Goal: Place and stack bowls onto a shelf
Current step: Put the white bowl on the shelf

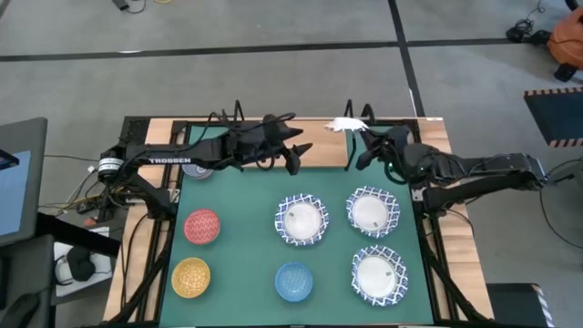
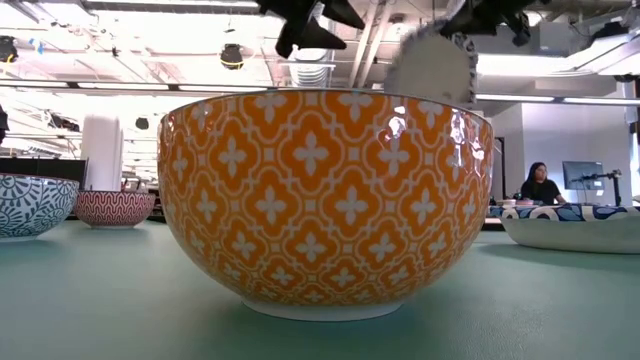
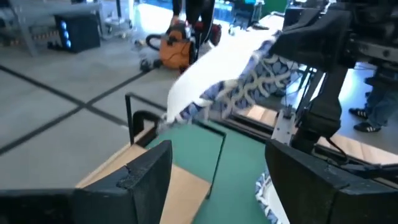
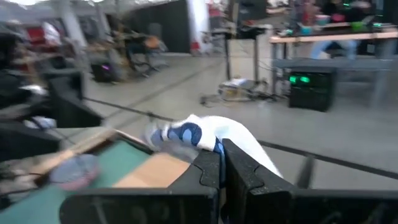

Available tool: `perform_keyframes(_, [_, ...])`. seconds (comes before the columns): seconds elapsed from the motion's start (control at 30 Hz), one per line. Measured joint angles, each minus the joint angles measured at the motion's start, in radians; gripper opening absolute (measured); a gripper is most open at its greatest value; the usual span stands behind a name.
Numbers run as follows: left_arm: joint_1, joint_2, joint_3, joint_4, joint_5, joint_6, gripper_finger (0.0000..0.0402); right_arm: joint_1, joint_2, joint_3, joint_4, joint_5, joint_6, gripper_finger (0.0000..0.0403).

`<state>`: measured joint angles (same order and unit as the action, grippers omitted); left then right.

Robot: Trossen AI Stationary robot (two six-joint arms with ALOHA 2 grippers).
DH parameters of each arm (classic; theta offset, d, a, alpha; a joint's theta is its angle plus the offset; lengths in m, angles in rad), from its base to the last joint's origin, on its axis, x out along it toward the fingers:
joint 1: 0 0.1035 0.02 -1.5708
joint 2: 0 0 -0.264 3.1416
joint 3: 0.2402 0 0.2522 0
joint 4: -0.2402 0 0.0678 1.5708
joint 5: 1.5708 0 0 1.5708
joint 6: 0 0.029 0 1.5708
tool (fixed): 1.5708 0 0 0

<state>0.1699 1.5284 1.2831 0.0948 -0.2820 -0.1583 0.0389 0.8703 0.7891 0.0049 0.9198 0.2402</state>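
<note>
The right gripper is at the far edge of the large green table mat, its two dark fingers pressed tight on the rim of a wide white bowl with a blue lattice rim, which it holds tilted on edge in the air above the small light-wood shelf in its thin black metal frame; the right wrist view shows that bowl clamped between the closed fingers with the wood board below. From the left wrist view the same bowl hangs slanted over the black frame posts, carried by the other arm. The left gripper hovers just beside it over the far edge of the mat, its fingers spread apart with nothing between them. Three more wide white bowls with blue lattice rims sit upright on the right half of the mat: one near the middle, one toward the right edge, and one at the near right corner. On the left half stand a small red patterned bowl, a small yellow-orange patterned bowl at the near left corner, and a small blue bowl at the near edge. A small grey-blue patterned bowl sits at the far left corner, partly under the left arm. In the low view the yellow-orange bowl fills the foreground, and a person sits at a desk far behind.
</note>
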Motion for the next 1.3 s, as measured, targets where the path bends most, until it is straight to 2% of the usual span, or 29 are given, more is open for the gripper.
perform_keyframes(0.13, [-0.014, 0.0, 0.0, 0.027, 0.0, 0.045, 0.0238, 0.024, -0.001, -0.001, 0.085, -0.004, -0.069, 0.0024])
perform_keyframes(0.33, [-0.021, 0.0, 0.0, 0.033, -0.029, 0.068, 0.0237, 0.026, 0.0, -0.001, 0.086, -0.005, -0.088, 0.0024])
perform_keyframes(0.6, [-0.021, 0.001, 0.0, 0.033, -0.045, 0.067, 0.0237, 0.024, 0.001, 0.004, 0.05, -0.125, -0.092, 0.0024])
perform_keyframes(0.8, [-0.021, 0.001, 0.0, 0.032, -0.044, 0.042, 0.0237, 0.019, 0.015, 0.005, 0.013, -0.142, -0.085, 0.0024])
perform_keyframes(1.03, [-0.025, 0.001, 0.0, 0.003, -0.041, 0.019, 0.0237, 0.022, 0.037, 0.005, 0.018, -0.26, -0.138, 0.0024])
perform_keyframes(1.3, [-0.047, 0.001, 0.0, -0.013, -0.032, 0.026, 0.0221, 0.027, 0.047, 0.005, 0.045, -0.27, -0.169, 0.0024])
